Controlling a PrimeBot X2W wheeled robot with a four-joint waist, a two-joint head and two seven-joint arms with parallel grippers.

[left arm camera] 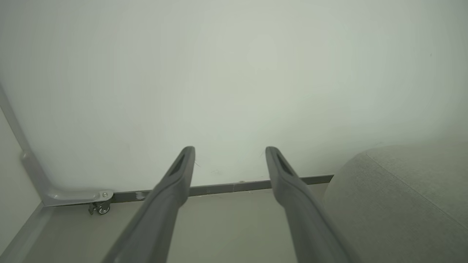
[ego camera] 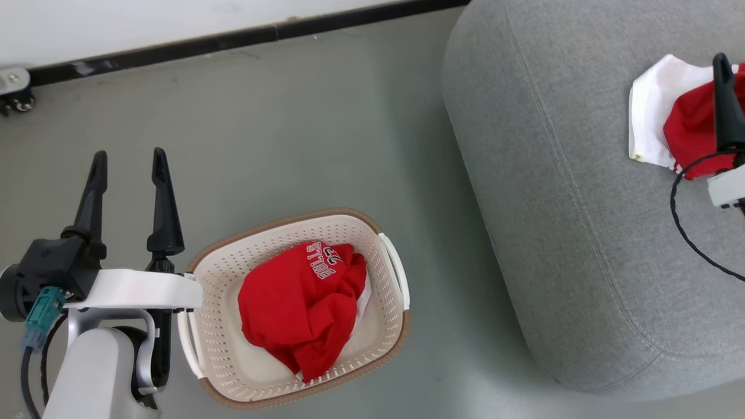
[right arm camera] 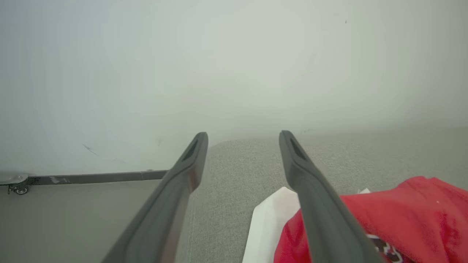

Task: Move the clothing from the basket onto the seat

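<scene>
Crumpled red jersey [ego camera: 297, 308] inside basket [ego camera: 216, 331], left gripper [ego camera: 131, 160] just beside basket, fingers [ego camera: 165, 198] spread, empty, right gripper [right arm camera: 243, 137] well apart from basket over seat [ego camera: 553, 203], fingers [right arm camera: 318, 197] spread above red-and-white garment [ego camera: 681, 128]

Grey-green floor [ego camera: 291, 116] meets a white wall [ego camera: 116, 23] at a dark baseboard [ego camera: 233, 39].

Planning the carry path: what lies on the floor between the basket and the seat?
Nothing. In the head view, the strip of grey floor between the basket and the seat is bare.
</scene>
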